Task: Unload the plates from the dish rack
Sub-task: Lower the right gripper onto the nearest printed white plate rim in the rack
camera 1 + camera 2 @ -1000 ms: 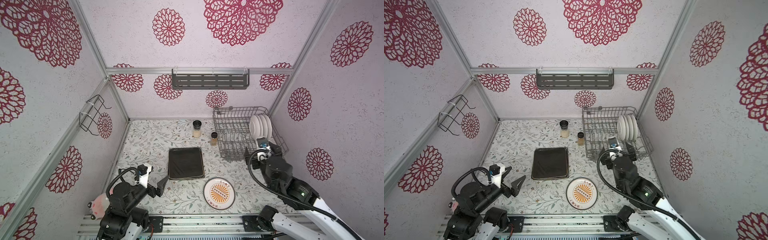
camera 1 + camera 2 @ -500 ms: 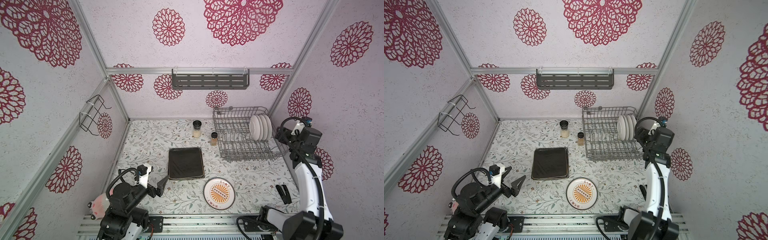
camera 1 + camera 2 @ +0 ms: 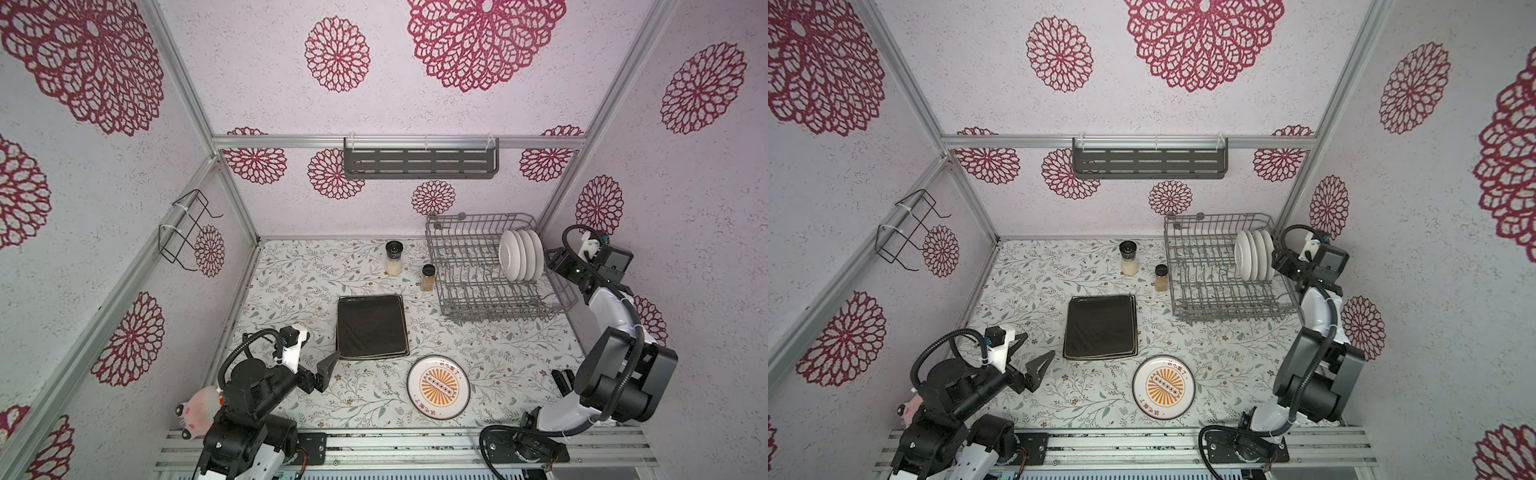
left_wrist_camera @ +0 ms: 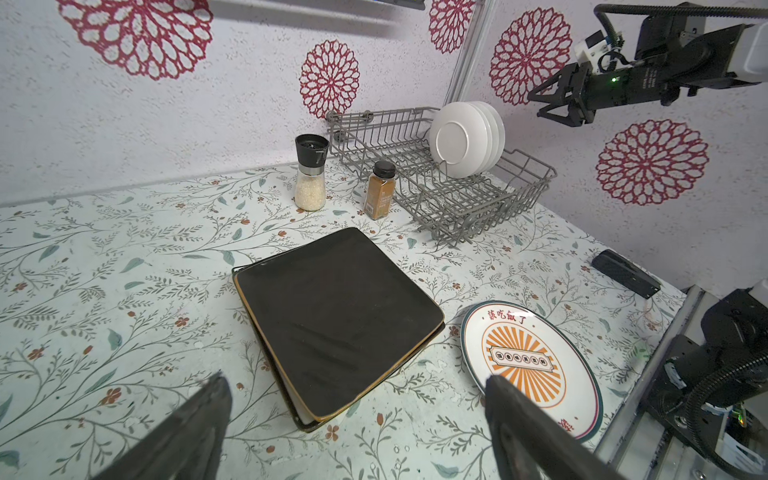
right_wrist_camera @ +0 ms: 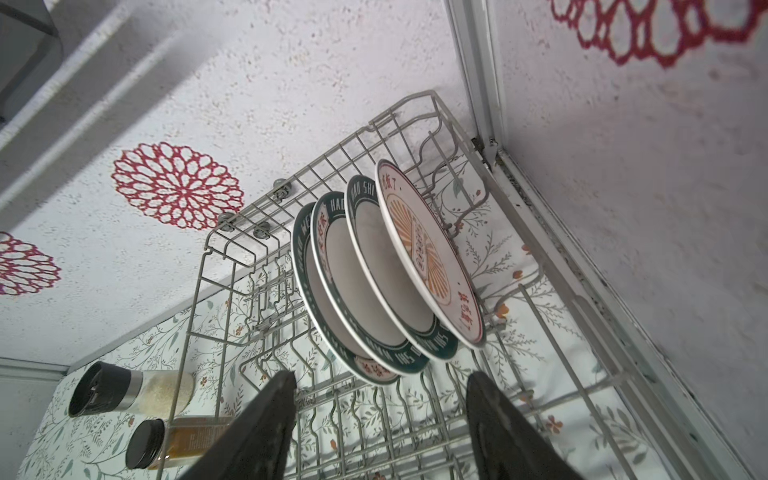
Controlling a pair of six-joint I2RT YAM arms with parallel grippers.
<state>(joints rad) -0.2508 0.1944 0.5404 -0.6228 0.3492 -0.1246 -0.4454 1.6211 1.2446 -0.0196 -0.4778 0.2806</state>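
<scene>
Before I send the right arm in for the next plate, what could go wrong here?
The four plates in the dish rack stand close together, so a finger of the open right gripper may catch two or knock the row over. The racked sunburst plate sits nearest the side wall, leaving little room for the wrist.

Pale walls (image 3: 249, 62) with crimson flower medallions enclose a leaf-patterned table (image 3: 299, 282); a grey slotted shelf (image 3: 419, 164) hangs at the back, a black wire holder (image 3: 185, 232) at one side.
</scene>
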